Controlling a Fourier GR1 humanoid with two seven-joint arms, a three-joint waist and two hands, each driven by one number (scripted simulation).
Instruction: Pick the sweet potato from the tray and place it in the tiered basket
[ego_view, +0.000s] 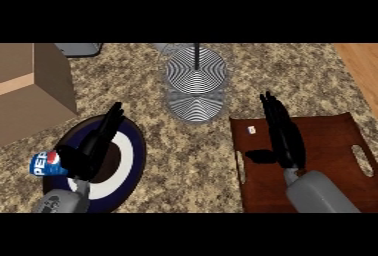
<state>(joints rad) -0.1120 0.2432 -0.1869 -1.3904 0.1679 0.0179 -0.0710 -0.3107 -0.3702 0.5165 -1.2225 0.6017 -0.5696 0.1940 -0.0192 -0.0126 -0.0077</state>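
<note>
A brown tray (332, 135) with a handle slot lies on the counter at the right. My right hand (284, 140) stretches on its edge over its left part, open, fingers straight and pointing away from me, thumb out to the left. No sweet potato shows; the hand may be hiding it. The tiered basket (195, 82), made of silver wire mesh with a dark centre pole, stands at the back middle, up and left of the tray. My left hand (92, 147) rests open over a plate at the left.
The dark blue plate (133, 155) with a white ring lies under my left hand, with a Pepsi can (44, 164) at its left rim. A cardboard box (33, 90) fills the far left. A small white speck (252, 129) sits on the tray's back left corner.
</note>
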